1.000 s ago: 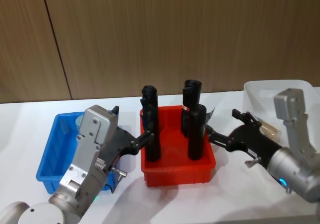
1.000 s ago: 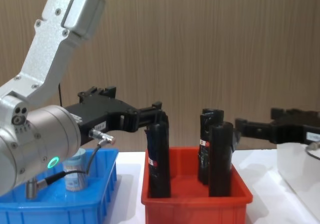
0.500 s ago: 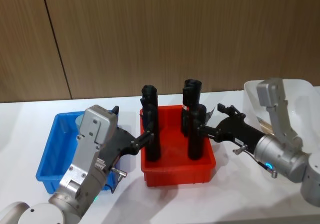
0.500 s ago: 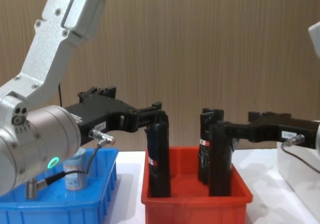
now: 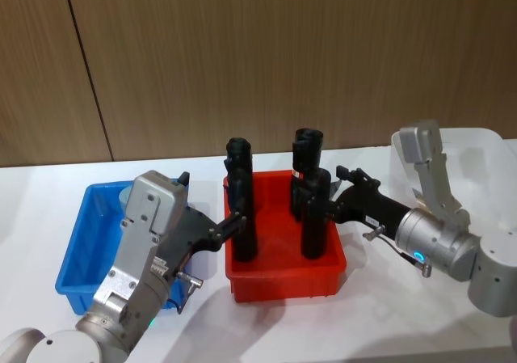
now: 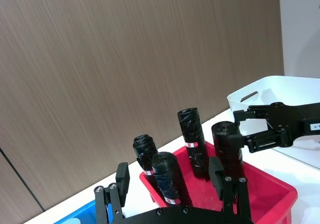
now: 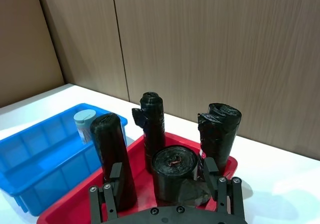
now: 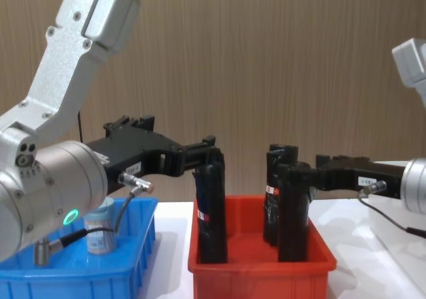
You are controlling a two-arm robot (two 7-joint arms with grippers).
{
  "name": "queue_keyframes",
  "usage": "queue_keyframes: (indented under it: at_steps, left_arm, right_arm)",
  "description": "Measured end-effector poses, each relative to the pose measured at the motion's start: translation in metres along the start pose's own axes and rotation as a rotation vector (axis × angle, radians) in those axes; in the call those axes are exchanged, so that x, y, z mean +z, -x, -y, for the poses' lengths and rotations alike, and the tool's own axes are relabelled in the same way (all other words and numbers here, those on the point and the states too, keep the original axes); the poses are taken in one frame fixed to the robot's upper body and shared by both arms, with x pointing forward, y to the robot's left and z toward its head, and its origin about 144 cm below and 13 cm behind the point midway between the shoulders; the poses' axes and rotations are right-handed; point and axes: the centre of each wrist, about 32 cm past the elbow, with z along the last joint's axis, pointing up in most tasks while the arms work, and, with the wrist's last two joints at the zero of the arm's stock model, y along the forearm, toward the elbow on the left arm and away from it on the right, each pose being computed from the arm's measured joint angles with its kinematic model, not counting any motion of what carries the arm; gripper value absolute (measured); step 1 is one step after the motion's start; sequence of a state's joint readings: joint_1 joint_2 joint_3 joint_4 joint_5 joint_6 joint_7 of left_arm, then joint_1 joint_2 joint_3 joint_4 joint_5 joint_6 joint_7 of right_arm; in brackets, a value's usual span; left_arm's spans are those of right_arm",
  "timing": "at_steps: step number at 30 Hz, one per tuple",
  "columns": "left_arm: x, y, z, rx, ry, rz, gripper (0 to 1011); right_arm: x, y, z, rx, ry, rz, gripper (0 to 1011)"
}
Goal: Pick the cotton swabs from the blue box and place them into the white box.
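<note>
One cotton swabs jar (image 8: 100,230), clear with a pale blue lid, stands in the blue box (image 5: 74,259) at the left; it also shows as the jar (image 7: 84,124) in the right wrist view. My left gripper (image 5: 231,224) hangs open at the red bin's left edge, beside a black roll, just right of the blue box. My right gripper (image 5: 326,207) is open over the red bin's right side, its fingers (image 7: 115,177) flanking the top of a black roll (image 7: 175,178). The white box (image 5: 478,148) sits at the far right, behind the right arm.
A red bin (image 5: 284,282) between the two boxes holds several tall black rolls (image 5: 242,211) standing upright. A wooden wall runs behind the white table. Bare table lies in front of the bins.
My right gripper has swung left, away from the white box, to the black rolls in the red bin. The left arm has not moved.
</note>
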State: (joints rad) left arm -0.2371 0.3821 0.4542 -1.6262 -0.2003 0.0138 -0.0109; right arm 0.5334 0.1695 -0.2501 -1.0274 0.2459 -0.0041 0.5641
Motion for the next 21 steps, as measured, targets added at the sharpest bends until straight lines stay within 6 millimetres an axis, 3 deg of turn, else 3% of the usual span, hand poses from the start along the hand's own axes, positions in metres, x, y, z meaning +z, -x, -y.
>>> queue_keyframes:
  at_steps: [21]
  left_arm:
    - [0.0, 0.0, 0.0, 0.0, 0.0, 0.0, 1004]
  right_arm:
    - [-0.007, -0.013, -0.012, 0.008, -0.008, -0.043, 1001]
